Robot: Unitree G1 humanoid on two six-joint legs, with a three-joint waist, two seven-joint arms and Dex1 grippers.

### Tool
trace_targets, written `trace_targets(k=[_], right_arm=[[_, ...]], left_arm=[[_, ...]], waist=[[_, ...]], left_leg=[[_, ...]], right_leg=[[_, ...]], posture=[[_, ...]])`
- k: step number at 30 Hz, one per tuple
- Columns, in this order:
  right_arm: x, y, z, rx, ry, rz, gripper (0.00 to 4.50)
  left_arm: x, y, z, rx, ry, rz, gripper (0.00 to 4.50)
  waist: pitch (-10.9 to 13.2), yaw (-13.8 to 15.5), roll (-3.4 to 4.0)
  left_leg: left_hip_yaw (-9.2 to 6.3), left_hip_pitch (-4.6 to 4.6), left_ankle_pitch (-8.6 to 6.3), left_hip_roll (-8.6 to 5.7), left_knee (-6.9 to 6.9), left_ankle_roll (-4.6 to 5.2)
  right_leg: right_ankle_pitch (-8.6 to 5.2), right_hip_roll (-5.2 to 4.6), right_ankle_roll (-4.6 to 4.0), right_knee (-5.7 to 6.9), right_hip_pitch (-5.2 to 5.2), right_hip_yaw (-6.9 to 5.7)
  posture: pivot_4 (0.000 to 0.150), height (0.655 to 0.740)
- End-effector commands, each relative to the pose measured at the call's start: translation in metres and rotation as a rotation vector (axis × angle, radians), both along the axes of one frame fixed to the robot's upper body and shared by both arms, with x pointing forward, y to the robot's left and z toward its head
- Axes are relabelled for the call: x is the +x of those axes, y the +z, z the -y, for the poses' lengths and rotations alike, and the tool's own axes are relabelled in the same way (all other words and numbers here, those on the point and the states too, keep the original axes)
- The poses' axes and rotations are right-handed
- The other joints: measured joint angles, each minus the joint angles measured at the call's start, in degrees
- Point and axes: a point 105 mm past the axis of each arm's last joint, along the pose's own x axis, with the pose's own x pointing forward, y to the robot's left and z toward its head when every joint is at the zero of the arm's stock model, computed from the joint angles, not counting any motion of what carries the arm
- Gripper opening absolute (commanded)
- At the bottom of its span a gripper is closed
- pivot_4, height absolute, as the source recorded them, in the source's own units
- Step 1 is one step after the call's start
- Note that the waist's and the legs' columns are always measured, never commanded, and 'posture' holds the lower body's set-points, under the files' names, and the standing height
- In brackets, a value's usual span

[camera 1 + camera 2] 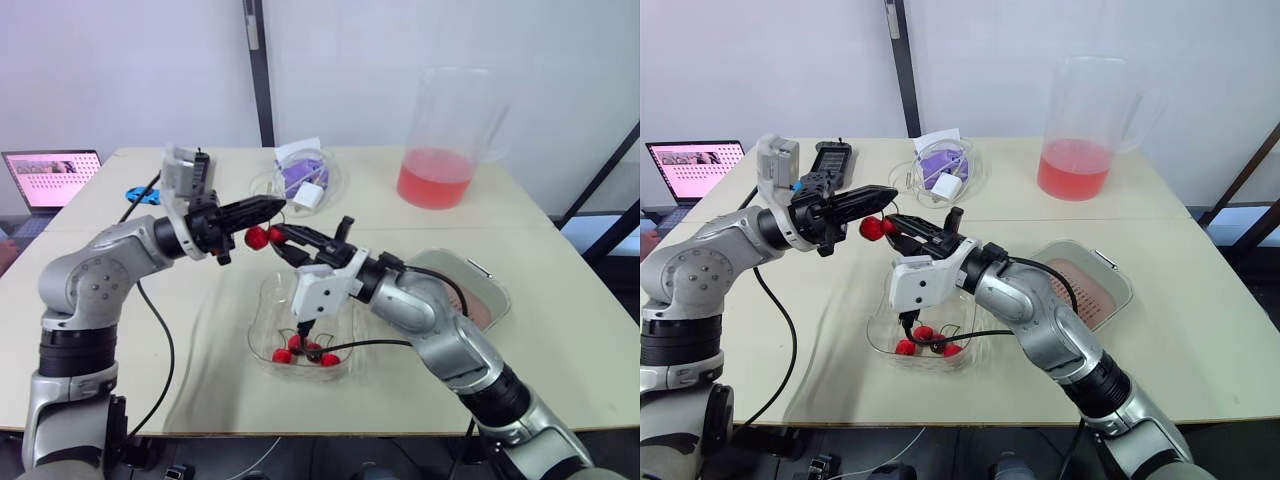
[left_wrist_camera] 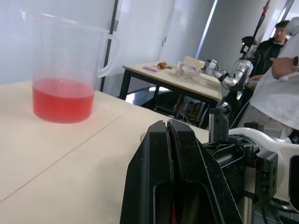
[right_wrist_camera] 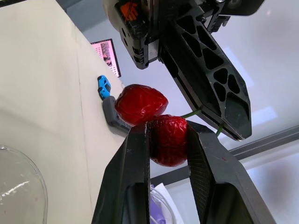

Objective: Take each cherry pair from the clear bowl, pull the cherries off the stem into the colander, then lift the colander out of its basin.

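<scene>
**Operator:** What has your right gripper got?

**Me:** My right gripper (image 3: 168, 133) is clamped on one cherry (image 3: 167, 144) of a pair, with a finger pressed on each side of it. The second cherry (image 3: 140, 103) hangs free. It touches the clamped one, just past my right fingertips.

**Operator:** And the left one?

**Me:** My left gripper (image 1: 279, 206) comes in from the opposite side, nearly tip to tip with the right. Its fingers are pressed flat together. The green stem (image 3: 194, 113) runs from the clamped cherry up to them, so I read that gripper as pinching the stem. Both cherries sit just under my left fingertips.

**Operator:** Where are the bowl and the colander?

**Me:** The clear bowl (image 1: 262, 300) lies on the table (image 1: 560, 330) below my right gripper, under its wrist, with more cherries (image 1: 300, 350) on its floor. The colander (image 1: 1085, 290) sits inside its basin (image 1: 1125, 285) off the outer side of my right forearm, well apart from both sets of fingertips.

**Operator:** What else is nearby?

**Me:** A pitcher (image 1: 440, 150) of red liquid stands well beyond my right gripper. An open laptop (image 1: 50, 178) sits off the outer side of my left arm, beside the table.
</scene>
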Motion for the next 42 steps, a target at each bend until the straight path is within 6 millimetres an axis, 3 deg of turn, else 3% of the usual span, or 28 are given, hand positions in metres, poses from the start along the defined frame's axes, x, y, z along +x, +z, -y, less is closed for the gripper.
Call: trace_targets(k=[1,2,5,13,17,33,36,38,42], right_arm=[[-0.007,0.009,0.002,0.025,0.031,-0.013,1.65],[-0.007,0.009,0.004,0.017,0.031,-0.021,1.89],[-0.011,0.013,0.014,0.027,0.037,-0.090,3.27],[-0.014,0.026,0.046,0.335,0.098,-0.623,3.27],[-0.028,0.021,0.040,0.484,0.337,-1.065,3.27],[-0.023,0.013,0.015,0.559,0.364,-1.255,3.27],[-0.024,0.011,0.014,0.564,0.367,-1.277,2.46],[-0.024,0.011,0.014,0.565,0.366,-1.280,1.58],[-0.024,0.009,0.015,0.565,0.355,-1.289,1.58]], left_arm=[[-0.003,0.012,-0.001,0.000,0.000,0.060,0.00],[-0.002,0.012,-0.001,0.001,0.002,0.060,0.00],[-0.002,0.011,-0.002,0.009,0.008,0.062,0.00],[-0.003,0.008,-0.003,0.018,-0.001,0.056,0.00],[-0.014,0.006,0.003,0.016,-0.086,0.042,0.00],[-0.032,0.006,0.008,0.028,-0.174,0.012,0.00],[-0.032,0.006,0.008,0.026,-0.172,0.012,0.00],[-0.032,0.006,0.008,0.025,-0.172,0.012,0.00],[-0.031,0.004,0.008,0.022,-0.176,0.008,0.00]], waist=[[0.00,0.00,0.00],[0.00,0.01,0.00],[0.00,0.07,0.00],[0.00,0.10,0.00],[0.00,-0.04,0.01],[0.01,-0.09,0.03],[0.01,-0.02,0.03],[0.01,-0.01,0.03],[0.01,-0.06,0.03]], left_leg=[[0.00,0.00,0.00,0.00,0.00,0.00],[0.00,0.00,0.00,0.00,0.00,0.00],[0.00,0.00,0.00,0.00,0.00,0.00],[-0.06,0.04,0.00,0.01,0.01,0.00],[-0.06,0.05,0.00,0.01,-0.01,0.01],[-0.04,0.05,0.00,0.00,-0.02,0.01],[-0.04,0.05,0.00,0.00,-0.02,0.01],[-0.04,0.04,0.00,0.00,-0.02,0.01],[-0.04,0.04,0.00,0.00,-0.03,0.01]], right_leg=[[0.00,0.00,0.00,0.00,0.00,0.00],[0.00,0.00,0.00,0.00,0.00,0.00],[0.00,-0.01,0.00,0.00,0.00,0.00],[0.00,0.01,0.00,0.03,0.07,-0.02],[0.00,0.01,0.00,0.04,0.07,-0.02],[0.00,0.01,0.00,0.03,0.03,-0.01],[0.00,0.00,0.00,0.03,0.04,-0.01],[0.00,0.00,0.00,0.03,0.04,-0.01],[0.00,0.01,0.00,0.03,0.04,-0.01]], posture=[[0.150,0.7332],[0.150,0.7332],[0.150,0.7332],[0.150,0.7332],[0.150,0.7332],[0.150,0.7332],[0.150,0.7332],[0.150,0.7332],[0.150,0.7332]])
